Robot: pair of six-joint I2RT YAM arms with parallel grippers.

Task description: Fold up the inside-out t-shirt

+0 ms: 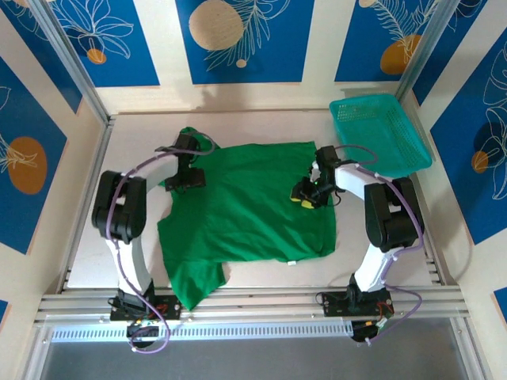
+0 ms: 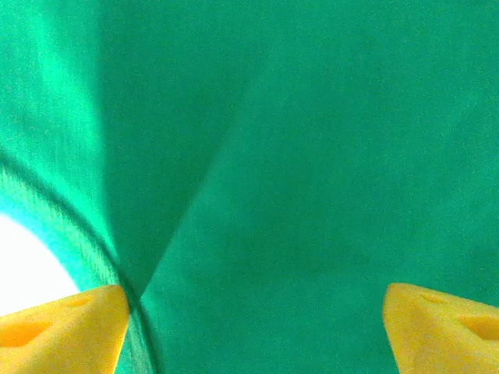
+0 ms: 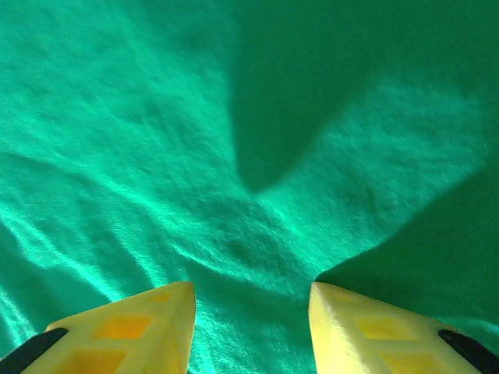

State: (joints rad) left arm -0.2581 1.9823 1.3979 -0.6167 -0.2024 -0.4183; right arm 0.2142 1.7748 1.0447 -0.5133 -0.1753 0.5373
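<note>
The inside-out t-shirt lies spread out on the table, bright green and wrinkled, with one sleeve hanging toward the near edge. A small white tag shows at its near hem. My left gripper rests over the shirt's left edge. In the left wrist view it is open wide, with flat green cloth and a diagonal crease between the yellow fingertips. My right gripper sits over the shirt's right part. Its jaws stand apart above rippled cloth, gripping nothing.
A teal mesh basket stands at the back right, just past the shirt's corner. Bare white table shows left of the shirt and peeks out beside the hem. Metal rails border the near edge.
</note>
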